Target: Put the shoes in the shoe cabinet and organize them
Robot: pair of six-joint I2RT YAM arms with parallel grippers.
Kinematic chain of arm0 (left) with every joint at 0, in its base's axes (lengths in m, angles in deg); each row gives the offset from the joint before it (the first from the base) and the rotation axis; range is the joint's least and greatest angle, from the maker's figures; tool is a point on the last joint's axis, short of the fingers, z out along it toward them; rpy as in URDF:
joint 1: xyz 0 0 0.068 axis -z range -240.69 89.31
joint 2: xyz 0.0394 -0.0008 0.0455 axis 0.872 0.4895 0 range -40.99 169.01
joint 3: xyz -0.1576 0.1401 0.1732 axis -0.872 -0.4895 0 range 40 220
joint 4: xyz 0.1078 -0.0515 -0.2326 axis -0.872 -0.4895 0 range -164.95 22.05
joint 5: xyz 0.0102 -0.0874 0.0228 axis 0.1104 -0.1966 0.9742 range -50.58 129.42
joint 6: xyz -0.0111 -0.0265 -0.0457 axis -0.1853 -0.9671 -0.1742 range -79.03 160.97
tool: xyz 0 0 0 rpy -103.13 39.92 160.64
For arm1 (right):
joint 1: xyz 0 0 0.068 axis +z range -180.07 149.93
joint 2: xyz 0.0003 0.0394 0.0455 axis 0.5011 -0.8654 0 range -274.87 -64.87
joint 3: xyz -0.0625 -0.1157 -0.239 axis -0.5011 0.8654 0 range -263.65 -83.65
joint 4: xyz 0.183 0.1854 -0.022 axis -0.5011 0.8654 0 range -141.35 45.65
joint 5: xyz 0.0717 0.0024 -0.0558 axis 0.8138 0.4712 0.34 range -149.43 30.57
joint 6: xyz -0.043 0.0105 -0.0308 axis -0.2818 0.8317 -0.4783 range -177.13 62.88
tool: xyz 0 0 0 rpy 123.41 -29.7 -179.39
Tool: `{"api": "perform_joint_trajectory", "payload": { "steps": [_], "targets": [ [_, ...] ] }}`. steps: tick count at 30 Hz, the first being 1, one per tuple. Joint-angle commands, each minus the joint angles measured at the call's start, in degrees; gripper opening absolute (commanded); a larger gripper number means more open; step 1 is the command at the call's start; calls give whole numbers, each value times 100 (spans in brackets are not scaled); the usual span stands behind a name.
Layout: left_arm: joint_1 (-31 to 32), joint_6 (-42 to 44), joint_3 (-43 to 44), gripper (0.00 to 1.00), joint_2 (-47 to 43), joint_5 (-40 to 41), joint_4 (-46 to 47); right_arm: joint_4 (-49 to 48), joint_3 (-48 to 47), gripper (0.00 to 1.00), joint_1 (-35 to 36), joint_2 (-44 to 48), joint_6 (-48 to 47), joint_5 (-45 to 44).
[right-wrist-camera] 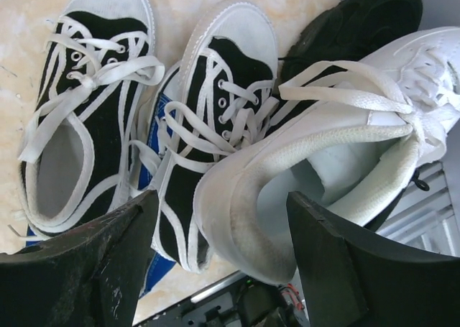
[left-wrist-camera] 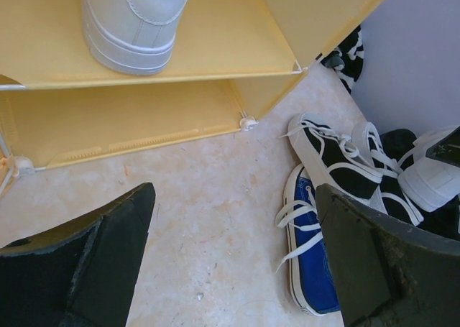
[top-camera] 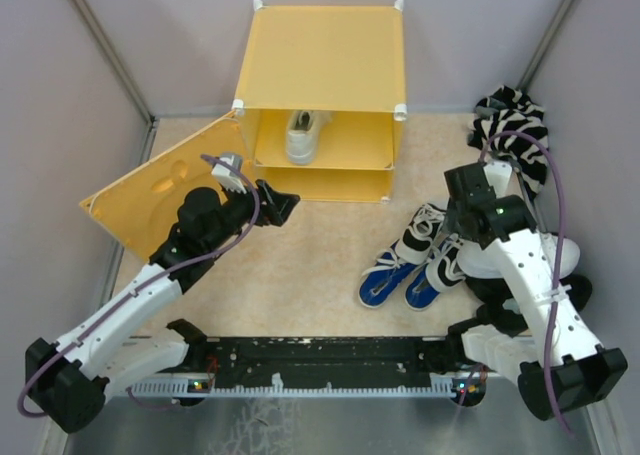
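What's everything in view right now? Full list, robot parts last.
shoe cabinet: 1, yellow-orange, back centre of the table, door open to the left
shelved sneaker: 1, white, on the cabinet's inner shelf
black-and-white sneakers: 2, white laces, right of the cabinet, side by side
blue sneakers: 2, white laces, partly under the black-and-white pair
loose white sneaker: 1, white, right side, beside that pair
black shoe: at least 1, black, behind the loose white sneaker
striped cloth: 1, black-and-white, back right corner
table: 1, beige
left end effector: 1, black, open, facing the cabinet
right end effector: 1, black, open, over the loose white sneaker's heel
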Motion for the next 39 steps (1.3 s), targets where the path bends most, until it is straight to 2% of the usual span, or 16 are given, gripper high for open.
{"api": "perform_joint_trajectory", "payload": {
  "steps": [1,10,14,15,17,20,24,28,31,36,39],
  "targets": [
    [17,-34,166,98,-113,-75,-111,-201,145,72,-312,88,37,490],
    [21,-108,134,98,-160,-211,-101,-255,723,67,-599,322,389,1153],
    [19,-105,123,98,-255,-213,-128,-357,884,56,-598,435,613,1214],
    [19,-103,116,98,-267,-213,-147,-330,878,52,-605,463,626,1186],
    [22,-107,110,99,-307,-202,-177,-239,814,37,-599,535,630,1067],
    [20,-123,92,99,-340,-169,-169,-90,485,2,-601,670,482,703],
    [21,-124,153,99,-273,-185,-174,76,-190,0,-602,604,-61,725],
    [19,-119,254,99,-236,-201,-249,190,-863,0,-541,515,-525,1441],
    [21,-54,443,99,-200,-121,-464,340,-1416,0,221,344,-436,1710],
    [21,145,784,99,-153,42,-895,420,-1934,0,3174,-340,341,804],
    [19,205,847,99,-191,175,-1049,-21,-2033,0,4445,-897,259,638]
  ]
}}
